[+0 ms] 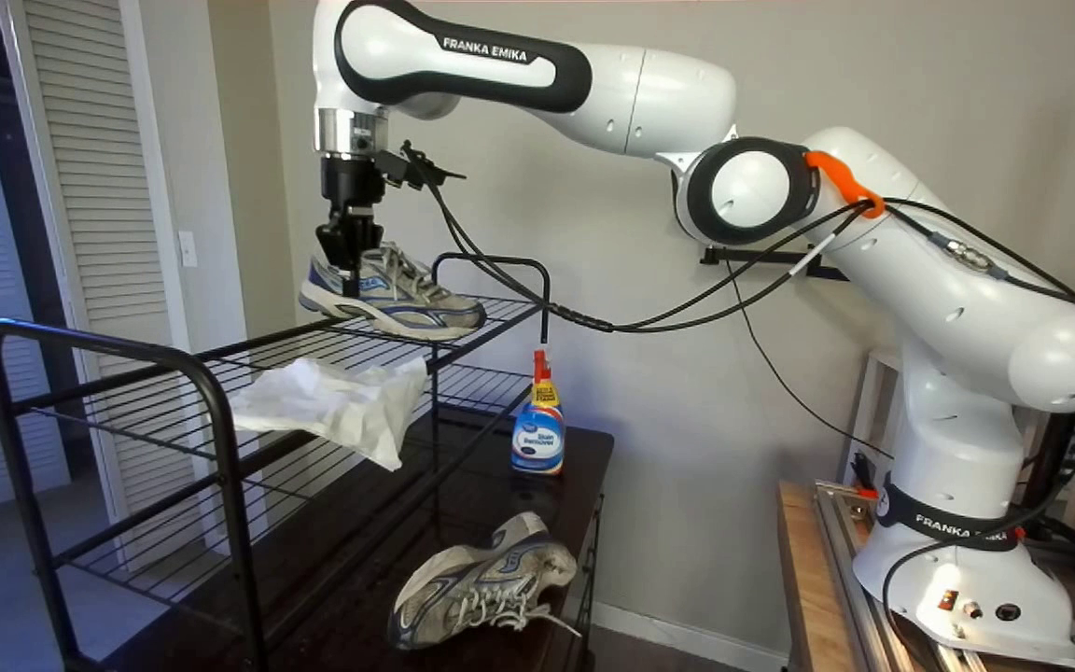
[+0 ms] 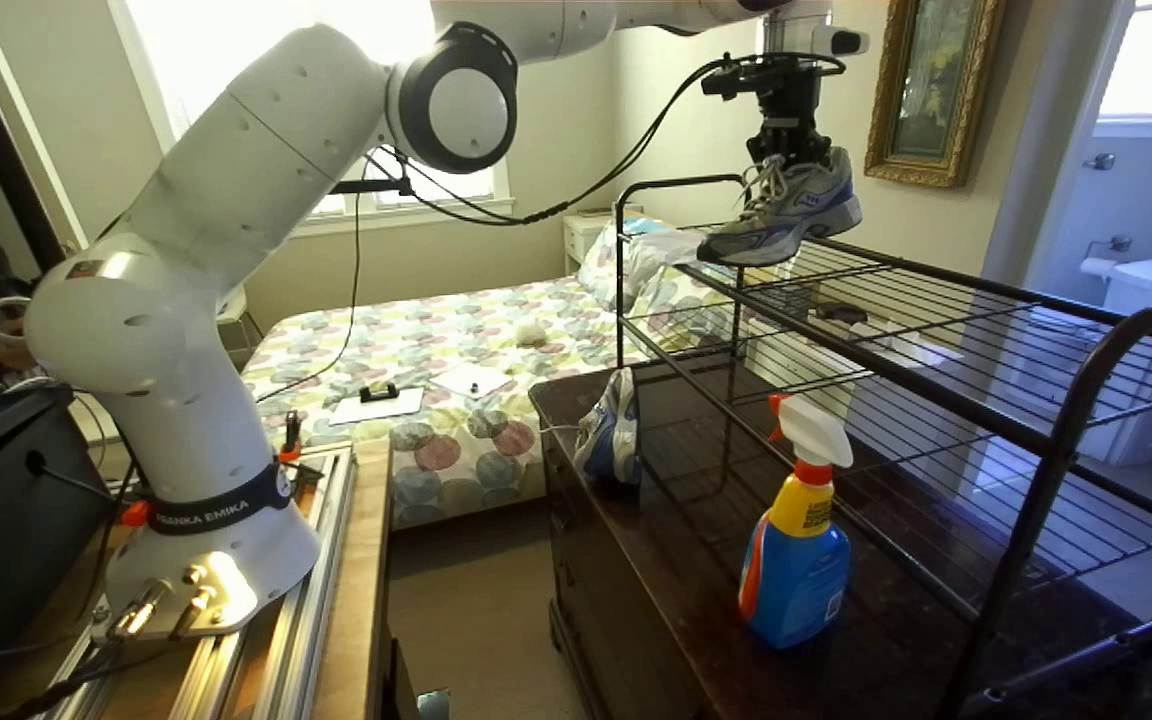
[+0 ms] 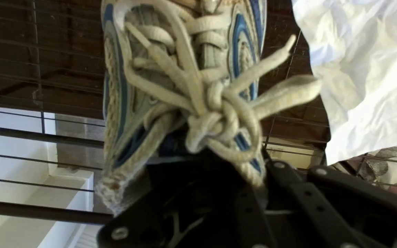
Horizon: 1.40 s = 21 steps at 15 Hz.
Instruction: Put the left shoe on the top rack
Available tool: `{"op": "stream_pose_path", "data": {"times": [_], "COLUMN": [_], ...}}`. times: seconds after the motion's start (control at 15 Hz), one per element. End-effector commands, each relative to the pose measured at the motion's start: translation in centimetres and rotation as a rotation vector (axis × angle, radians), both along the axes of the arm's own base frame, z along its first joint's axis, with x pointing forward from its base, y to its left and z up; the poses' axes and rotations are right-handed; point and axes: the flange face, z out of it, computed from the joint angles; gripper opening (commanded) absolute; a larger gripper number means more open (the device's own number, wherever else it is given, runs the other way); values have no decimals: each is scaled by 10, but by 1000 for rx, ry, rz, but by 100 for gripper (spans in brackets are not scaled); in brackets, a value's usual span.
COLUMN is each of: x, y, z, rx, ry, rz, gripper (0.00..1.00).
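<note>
since the shoe [image 1: 397, 294] is on or just over the top rack [image 2: 946, 325], toe toward the front edge of the dresser [image 2: 686, 560], carrying looks done — the claw [image 1: 355, 280] grips its side, release remains.

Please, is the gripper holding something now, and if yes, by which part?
The gripper appears to hold the left shoe by one side of its ankle collar.
</note>
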Motion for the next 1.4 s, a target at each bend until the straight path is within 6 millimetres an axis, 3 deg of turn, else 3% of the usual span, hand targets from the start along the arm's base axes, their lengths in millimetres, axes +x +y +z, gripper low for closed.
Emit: {"op": "stream_pose_path", "data": {"times": [0.0, 0.4, 0.47, 0.53, 0.93, 1.13, 1.33], "x": [3, 5, 5, 5, 4, -4, -24], "y": [0, -1, -1, -2, -2, 10, 36], "z": [-6, -13, -13, -14, -6, 23, 72], "rx": [55, 91, 97, 98, 91, 55, 47], "ry": [17, 27, 29, 31, 14, -37, -122], "rz": [-43, -36, -37, -41, -60, -75, -58], "gripper": [2, 2, 33, 35, 75, 97, 100]}}
